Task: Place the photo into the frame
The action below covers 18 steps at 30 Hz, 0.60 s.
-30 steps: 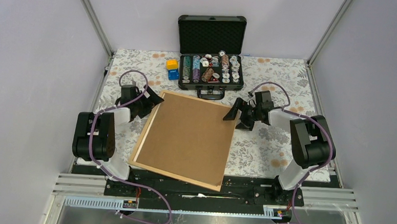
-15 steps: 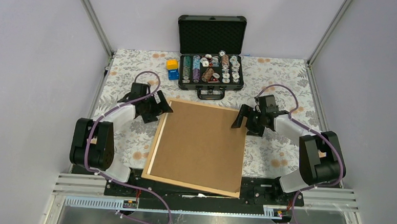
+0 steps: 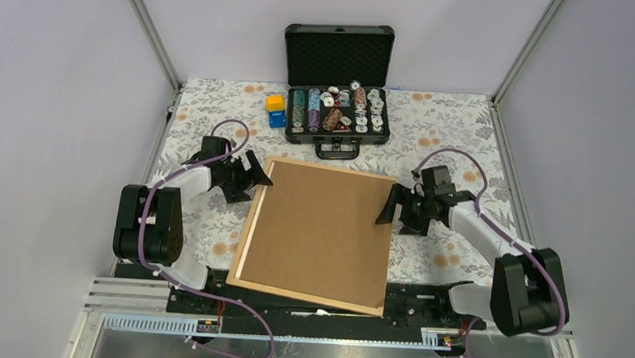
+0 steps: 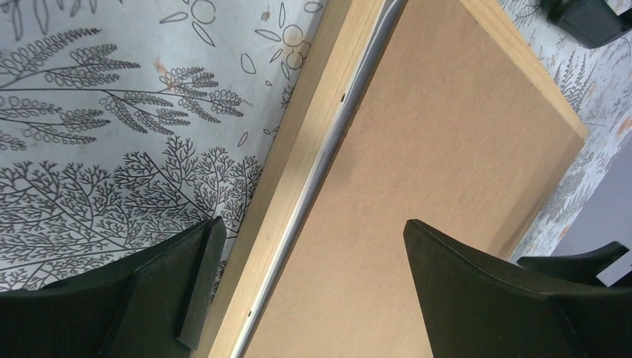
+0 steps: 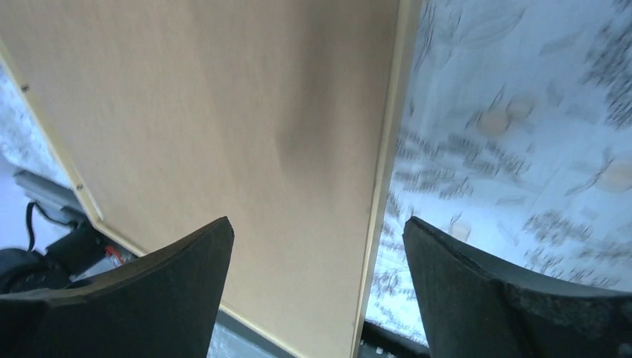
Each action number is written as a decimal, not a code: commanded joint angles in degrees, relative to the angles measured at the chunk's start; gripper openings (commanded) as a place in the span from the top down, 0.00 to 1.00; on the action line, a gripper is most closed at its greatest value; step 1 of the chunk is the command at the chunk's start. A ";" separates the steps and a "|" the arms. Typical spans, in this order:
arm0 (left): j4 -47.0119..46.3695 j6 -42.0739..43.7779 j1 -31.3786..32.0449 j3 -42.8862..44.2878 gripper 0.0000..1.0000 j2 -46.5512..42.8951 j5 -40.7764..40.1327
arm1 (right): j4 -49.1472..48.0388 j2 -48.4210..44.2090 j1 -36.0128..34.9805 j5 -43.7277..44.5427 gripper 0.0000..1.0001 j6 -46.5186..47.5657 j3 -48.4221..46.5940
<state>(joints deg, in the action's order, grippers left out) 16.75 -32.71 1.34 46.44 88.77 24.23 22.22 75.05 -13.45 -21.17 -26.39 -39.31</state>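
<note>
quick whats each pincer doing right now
left pincer: open, astride the frame at its left edge, holding nothing
right pincer: open, astride its right edge, holding nothing

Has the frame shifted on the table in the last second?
Yes. The frame slid right and a little away from the black case, turning slightly counterclockwise in the top view.

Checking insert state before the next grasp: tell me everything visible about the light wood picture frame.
The thin, light natural-wood rectangular picture frame lies flat, back up and slightly skewed, on the floral tablecloth, its near edge overhanging the cloth's edge. A plain brown hardboard sheet fills its opening, and a pale sliver shows along the left rail. The left gripper and right gripper are open, fingers astride its side rails. Whether they touch it is unclear.
</note>
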 commanded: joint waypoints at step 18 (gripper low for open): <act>-3.52 0.11 0.06 -1.74 0.01 1.10 4.39 | 0.65 -1.88 -2.49 -6.10 0.35 -1.17 4.54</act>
<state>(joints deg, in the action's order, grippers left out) 15.05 -32.91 1.34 45.58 89.86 27.62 24.91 72.10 -15.38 -24.99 -27.44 -35.66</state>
